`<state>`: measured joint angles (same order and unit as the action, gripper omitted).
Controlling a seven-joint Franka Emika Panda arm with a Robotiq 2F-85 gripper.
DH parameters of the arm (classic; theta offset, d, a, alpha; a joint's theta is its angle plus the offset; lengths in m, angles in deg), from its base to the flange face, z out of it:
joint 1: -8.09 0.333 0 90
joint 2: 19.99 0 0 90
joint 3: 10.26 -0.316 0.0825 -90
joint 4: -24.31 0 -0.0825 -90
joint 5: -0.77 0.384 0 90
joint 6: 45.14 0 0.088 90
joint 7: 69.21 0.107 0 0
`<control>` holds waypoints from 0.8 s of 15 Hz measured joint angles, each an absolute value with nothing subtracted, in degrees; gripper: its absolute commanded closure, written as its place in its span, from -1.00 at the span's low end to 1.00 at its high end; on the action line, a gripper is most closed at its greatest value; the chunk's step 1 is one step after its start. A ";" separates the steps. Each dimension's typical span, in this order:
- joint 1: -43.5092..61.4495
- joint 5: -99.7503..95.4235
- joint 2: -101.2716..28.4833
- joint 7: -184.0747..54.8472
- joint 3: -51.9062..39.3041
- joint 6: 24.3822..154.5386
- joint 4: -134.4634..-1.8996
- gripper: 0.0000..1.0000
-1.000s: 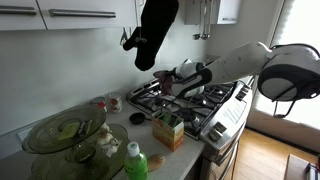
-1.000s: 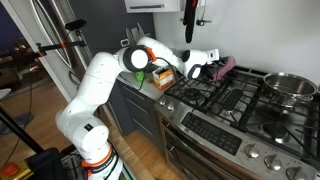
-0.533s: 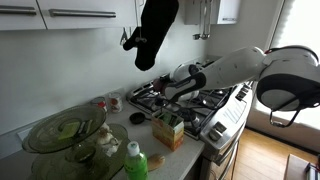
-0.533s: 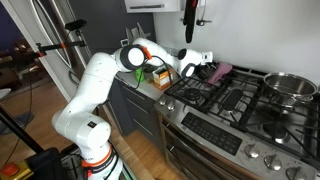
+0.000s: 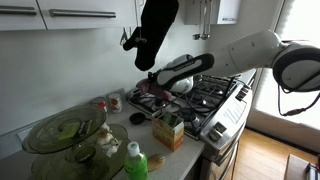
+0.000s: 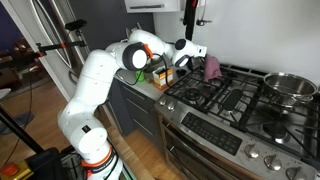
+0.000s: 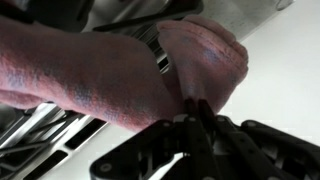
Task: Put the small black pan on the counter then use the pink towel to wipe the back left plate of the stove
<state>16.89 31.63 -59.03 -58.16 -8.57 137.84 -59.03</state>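
My gripper (image 5: 162,77) is shut on the pink towel (image 5: 149,89) and holds it bunched just above the back left part of the stove (image 5: 200,100). In an exterior view the towel (image 6: 211,68) hangs from the gripper (image 6: 196,55) over the stove's far left corner. In the wrist view the towel (image 7: 110,70) fills the upper left, and the fingertips (image 7: 196,106) pinch a fold of it. A small dark pan (image 5: 137,118) sits on the counter beside the stove.
A steel pot (image 6: 290,86) stands on a right burner. On the counter are an orange box (image 5: 168,130), a green bottle (image 5: 135,161) and a glass bowl (image 5: 65,131). A black oven mitt (image 5: 156,30) hangs above the stove's left end.
My gripper has carried the pink towel towards the back left corner of the stove, nearer the counter. The towel now hangs free of the grates.
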 measured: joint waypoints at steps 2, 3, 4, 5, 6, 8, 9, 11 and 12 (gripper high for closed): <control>11.92 32.92 -58.16 -58.48 -15.99 135.27 -58.17 0.96; 9.50 33.77 -57.89 -58.80 -19.46 133.92 -57.84 0.96; 7.14 34.81 -57.72 -59.20 -22.80 132.34 -57.45 0.96; 4.88 36.01 -57.63 -59.61 -25.90 130.53 -57.07 0.96; 2.85 37.16 -57.57 -59.83 -28.42 128.20 -56.83 0.96; 0.23 38.54 -57.42 -59.80 -30.69 123.01 -56.93 0.96; -0.22 38.49 -57.38 -59.68 -30.31 121.39 -57.29 0.96; 0.26 37.31 -57.38 -59.64 -27.47 120.85 -58.66 0.96; 1.19 36.23 -57.42 -59.65 -25.03 121.13 -59.33 0.96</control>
<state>1.19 36.23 -57.42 -59.65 -25.03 121.13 -59.33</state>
